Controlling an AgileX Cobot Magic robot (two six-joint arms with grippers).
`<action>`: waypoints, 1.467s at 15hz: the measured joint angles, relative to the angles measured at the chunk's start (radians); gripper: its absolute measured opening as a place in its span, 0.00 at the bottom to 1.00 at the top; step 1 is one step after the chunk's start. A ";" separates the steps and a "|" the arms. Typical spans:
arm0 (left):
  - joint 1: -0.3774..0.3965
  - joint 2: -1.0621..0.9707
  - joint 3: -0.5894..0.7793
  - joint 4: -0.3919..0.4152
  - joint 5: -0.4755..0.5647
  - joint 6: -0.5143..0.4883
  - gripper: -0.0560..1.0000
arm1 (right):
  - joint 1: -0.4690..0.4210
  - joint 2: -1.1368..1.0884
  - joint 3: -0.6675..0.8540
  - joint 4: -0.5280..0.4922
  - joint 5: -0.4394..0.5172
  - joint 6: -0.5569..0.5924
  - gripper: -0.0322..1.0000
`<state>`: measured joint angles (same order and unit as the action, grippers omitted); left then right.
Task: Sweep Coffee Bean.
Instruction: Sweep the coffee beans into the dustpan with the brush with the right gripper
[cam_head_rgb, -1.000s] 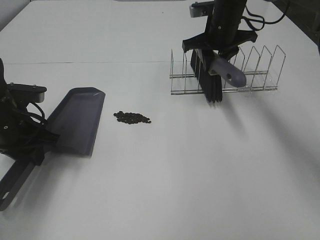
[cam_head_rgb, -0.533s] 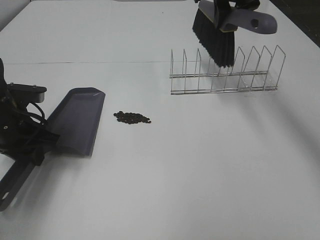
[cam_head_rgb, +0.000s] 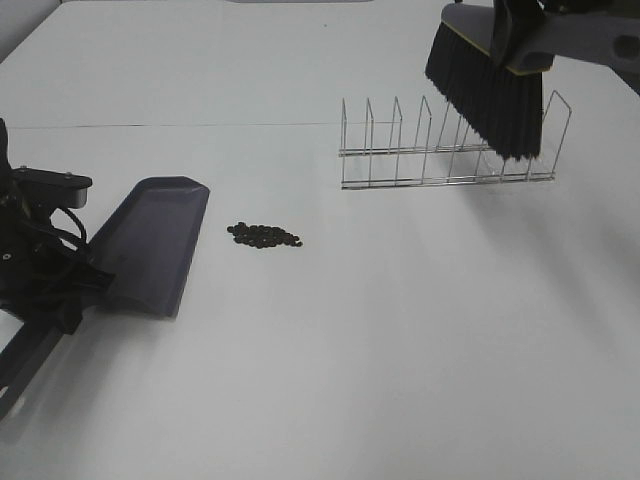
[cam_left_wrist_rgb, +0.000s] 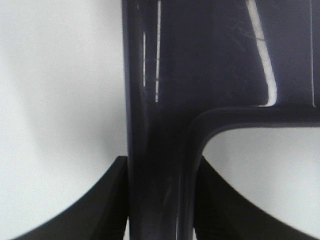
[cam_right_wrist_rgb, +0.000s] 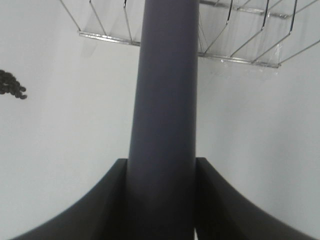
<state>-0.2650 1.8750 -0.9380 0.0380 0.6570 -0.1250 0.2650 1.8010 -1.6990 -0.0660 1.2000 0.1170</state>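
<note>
Your left gripper (cam_left_wrist_rgb: 160, 200) is clamped shut on the dustpan (cam_head_rgb: 155, 240) handle, parking it on the table (cam_head_rgb: 400, 350) near the coffee bean (cam_head_rgb: 264, 236) pile, apparently to catch them. Your right gripper (cam_right_wrist_rgb: 161, 200) is closed round the brush (cam_head_rgb: 490, 85) handle, its bristles above the wire rack (cam_head_rgb: 400, 160), well apart from the beans.

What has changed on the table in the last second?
The right hand, shut on the brush, lifted it out of the wire rack and carried it up and to the right in the high view. The left hand kept its grip on the dustpan, which barely shifted. The coffee beans and rack stayed put.
</note>
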 joint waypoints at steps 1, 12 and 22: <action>0.000 0.000 0.000 0.001 0.000 0.000 0.37 | 0.000 -0.049 0.098 0.017 -0.047 0.001 0.31; 0.000 0.006 0.000 0.014 0.003 0.022 0.37 | 0.149 -0.038 0.548 -0.116 -0.360 0.179 0.31; 0.000 0.027 0.000 0.011 0.003 0.026 0.37 | 0.418 0.401 0.079 -0.211 -0.249 0.183 0.31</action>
<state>-0.2650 1.9020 -0.9380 0.0490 0.6600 -0.0990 0.6830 2.2020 -1.6200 -0.2770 0.9510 0.3000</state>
